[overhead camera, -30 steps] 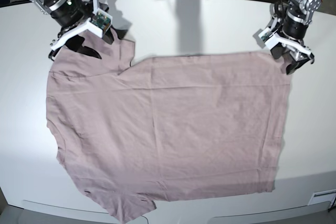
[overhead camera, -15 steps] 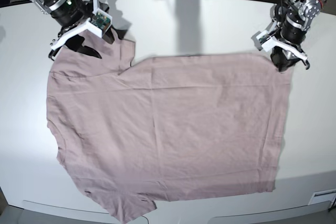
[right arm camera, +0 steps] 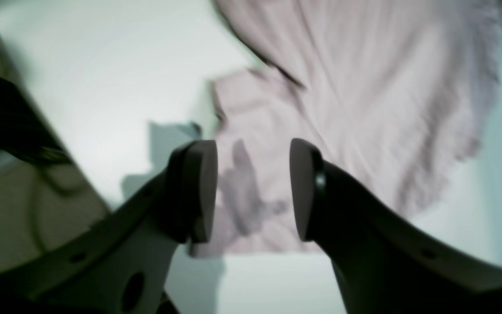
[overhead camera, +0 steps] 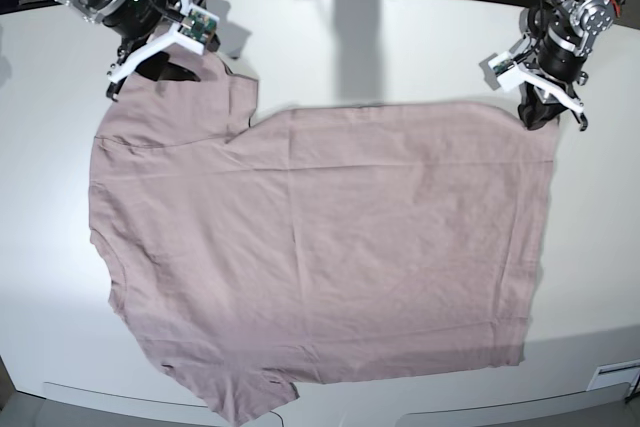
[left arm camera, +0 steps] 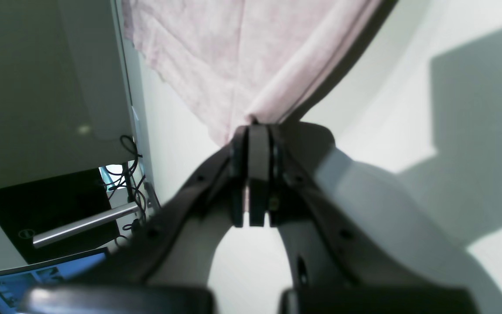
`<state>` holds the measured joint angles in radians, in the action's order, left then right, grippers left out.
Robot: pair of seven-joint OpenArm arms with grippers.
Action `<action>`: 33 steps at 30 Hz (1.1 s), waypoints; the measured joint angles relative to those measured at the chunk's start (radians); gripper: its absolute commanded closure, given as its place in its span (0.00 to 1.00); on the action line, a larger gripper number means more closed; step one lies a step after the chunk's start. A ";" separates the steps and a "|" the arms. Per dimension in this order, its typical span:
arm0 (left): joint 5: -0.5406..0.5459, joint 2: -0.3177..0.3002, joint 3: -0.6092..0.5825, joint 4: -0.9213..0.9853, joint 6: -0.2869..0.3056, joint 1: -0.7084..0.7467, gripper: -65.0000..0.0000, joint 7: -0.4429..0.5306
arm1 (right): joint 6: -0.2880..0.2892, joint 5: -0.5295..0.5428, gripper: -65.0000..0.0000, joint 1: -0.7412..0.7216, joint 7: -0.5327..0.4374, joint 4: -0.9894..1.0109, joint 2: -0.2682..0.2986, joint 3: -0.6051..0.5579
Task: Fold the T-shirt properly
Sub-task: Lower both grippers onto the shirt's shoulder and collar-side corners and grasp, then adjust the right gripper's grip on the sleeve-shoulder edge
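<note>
The dusty pink T-shirt (overhead camera: 320,237) lies spread flat on the white table (overhead camera: 400,37), with one sleeve at the far left and its hem along the right. My left gripper (overhead camera: 541,115) is at the hem's far right corner and is shut on it. The left wrist view shows the jaws (left arm camera: 253,128) pressed together with the T-shirt (left arm camera: 233,52) pinched at their tips. My right gripper (overhead camera: 165,69) hovers open over the far left sleeve. In the right wrist view the T-shirt (right arm camera: 364,87) lies below the open gripper (right arm camera: 253,187), and nothing is between the fingers.
The table's rounded front edge (overhead camera: 120,397) runs just below the near sleeve. A small white label (overhead camera: 612,377) sits at the front right. Beyond the table edge, the left wrist view shows a monitor (left arm camera: 37,279) and cables (left arm camera: 129,174).
My left gripper has closed on the hem corner of the T-shirt. My right gripper has drawn back slightly towards the far edge, away from the sleeve, and stays open.
</note>
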<state>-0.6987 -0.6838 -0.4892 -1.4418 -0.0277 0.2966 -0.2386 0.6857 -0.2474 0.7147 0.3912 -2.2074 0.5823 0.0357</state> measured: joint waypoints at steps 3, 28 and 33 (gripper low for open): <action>0.000 0.002 0.000 0.000 0.000 0.000 1.00 0.000 | -0.003 -0.007 0.56 0.000 0.006 0.044 0.000 0.000; 0.000 0.002 0.000 0.000 -0.001 0.000 1.00 -0.003 | -0.091 -0.301 0.38 -0.011 -0.140 0.376 0.021 0.000; 0.000 0.002 0.000 0.000 -0.001 0.000 1.00 -0.005 | -0.083 -0.324 0.38 -0.011 -0.156 0.376 0.033 0.000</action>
<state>-0.6991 -0.6815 -0.4892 -1.4422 -0.0288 0.2966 -0.2436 0.6025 -0.5713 0.7036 0.2356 -1.8313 0.6151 0.0357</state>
